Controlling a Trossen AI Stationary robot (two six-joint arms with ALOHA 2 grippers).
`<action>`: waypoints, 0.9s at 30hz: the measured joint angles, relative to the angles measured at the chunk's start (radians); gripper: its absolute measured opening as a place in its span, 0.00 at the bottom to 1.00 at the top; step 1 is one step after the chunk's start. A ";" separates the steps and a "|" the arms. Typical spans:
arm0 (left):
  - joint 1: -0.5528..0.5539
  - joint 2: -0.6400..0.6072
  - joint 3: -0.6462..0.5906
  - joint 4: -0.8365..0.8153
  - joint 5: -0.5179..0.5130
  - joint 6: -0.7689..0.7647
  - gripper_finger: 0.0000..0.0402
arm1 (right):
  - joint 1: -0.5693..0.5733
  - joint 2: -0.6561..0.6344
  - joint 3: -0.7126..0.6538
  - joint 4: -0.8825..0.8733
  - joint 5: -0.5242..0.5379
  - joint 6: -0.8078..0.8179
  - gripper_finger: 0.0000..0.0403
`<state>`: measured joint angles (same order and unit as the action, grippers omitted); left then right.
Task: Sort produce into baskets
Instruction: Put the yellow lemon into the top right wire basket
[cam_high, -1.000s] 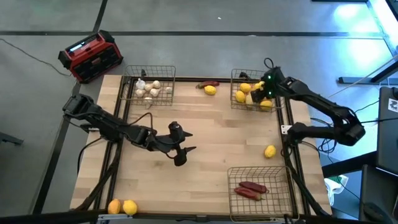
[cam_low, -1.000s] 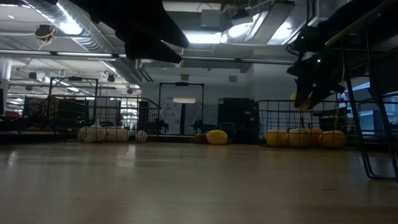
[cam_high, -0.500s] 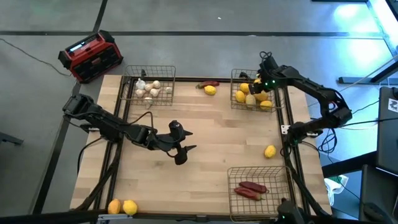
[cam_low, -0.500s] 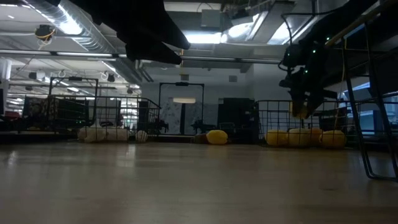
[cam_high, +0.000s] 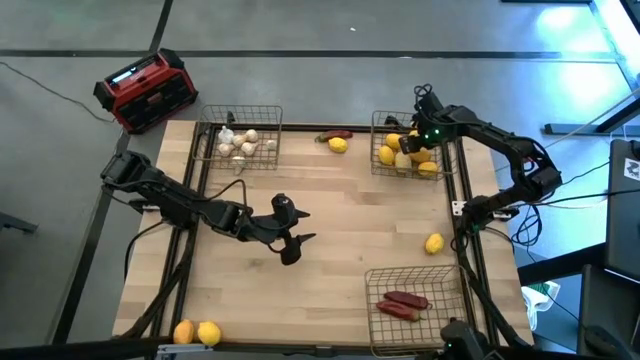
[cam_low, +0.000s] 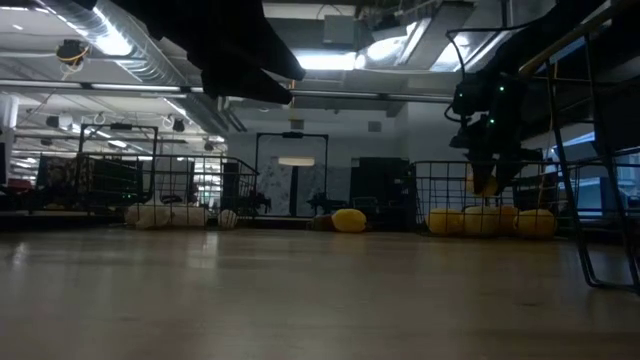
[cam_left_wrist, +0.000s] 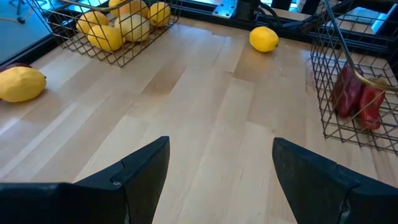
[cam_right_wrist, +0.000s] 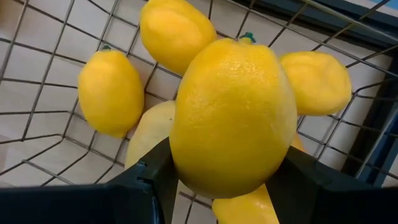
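Note:
My right gripper (cam_high: 414, 138) is shut on a yellow lemon (cam_right_wrist: 233, 118) and hangs over the far right wire basket (cam_high: 380, 168). That basket holds several lemons (cam_right_wrist: 111, 92). In the low view the held lemon (cam_low: 483, 182) is just above the lemons in the basket (cam_low: 500, 220). My left gripper (cam_high: 291, 246) is open and empty above the middle of the table, also seen in its wrist view (cam_left_wrist: 221, 180). The far left basket (cam_high: 262, 112) holds whitish bulbs (cam_high: 238, 143). The near right basket (cam_high: 440, 275) holds red peppers (cam_high: 404, 304). My right gripper pinches the lemon between its two fingers (cam_right_wrist: 144, 183), on two opposite sides of its lower part (cam_right_wrist: 186, 168). The fingers come from above, pointing down. The lemon is lifted clear, above the lemons lying in the basket.
Loose on the table are a lemon (cam_high: 338, 145) and a red pepper (cam_high: 335, 134) at the far middle, and a lemon (cam_high: 433, 243) at the right. An orange (cam_high: 184, 332) and a lemon (cam_high: 208, 333) lie at the near left. A red and black box (cam_high: 147, 90) stands beyond the far left corner.
My right gripper has carried the lemon slightly down, over the far right basket. It has stayed shut on the lemon.

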<state>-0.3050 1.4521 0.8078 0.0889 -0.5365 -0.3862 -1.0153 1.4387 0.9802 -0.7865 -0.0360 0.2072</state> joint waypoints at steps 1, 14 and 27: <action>0.000 0.000 0.000 0.000 0.000 0.000 0.70 | 0.000 0.000 0.000 0.001 0.000 -0.001 0.48; 0.000 0.000 0.000 0.001 0.000 0.000 0.70 | 0.000 0.000 0.000 0.008 0.043 -0.003 0.56; 0.000 0.000 0.000 0.001 0.000 0.000 0.70 | 0.000 -0.002 0.000 0.014 0.050 -0.039 0.73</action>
<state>-0.3050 1.4521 0.8078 0.0898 -0.5365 -0.3865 -1.0149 1.4372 0.9802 -0.7727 0.0137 0.1686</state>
